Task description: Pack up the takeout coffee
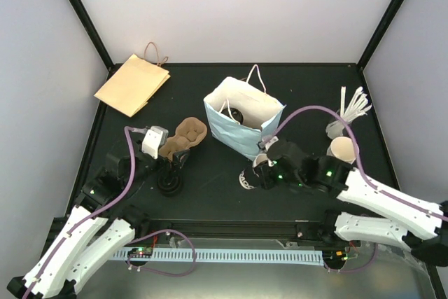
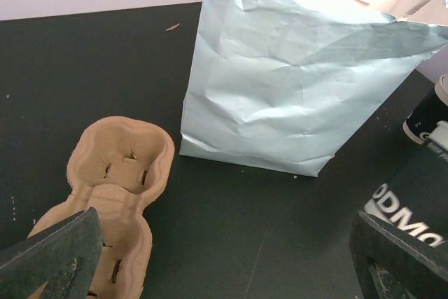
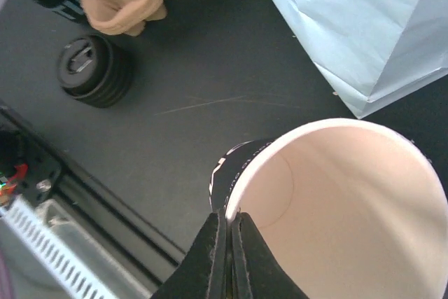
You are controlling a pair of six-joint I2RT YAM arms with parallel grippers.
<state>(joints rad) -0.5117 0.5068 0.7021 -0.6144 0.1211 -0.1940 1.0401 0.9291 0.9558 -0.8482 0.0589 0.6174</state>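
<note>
My right gripper (image 3: pixel 228 220) is shut on the rim of a lidless white paper cup (image 3: pixel 343 208) with a black printed band, held low over the table in front of the bag (image 1: pixel 241 120). From above, the same cup (image 1: pixel 249 178) sits under the right gripper (image 1: pixel 263 164). The light-blue bag stands open, and a dark round shape (image 1: pixel 236 114) lies inside it. I cannot tell whether that shape is the takeout coffee. My left gripper (image 2: pixel 231 271) is open and empty, low beside the brown pulp cup carrier (image 2: pixel 115 194).
A stack of black lids (image 1: pixel 170 185) lies near the left arm. Nested white cups (image 1: pixel 341 149) and white sticks (image 1: pixel 355 105) sit at the right. A flat brown paper bag (image 1: pixel 133 84) lies at the back left. A slotted rail (image 1: pixel 231 255) runs along the near edge.
</note>
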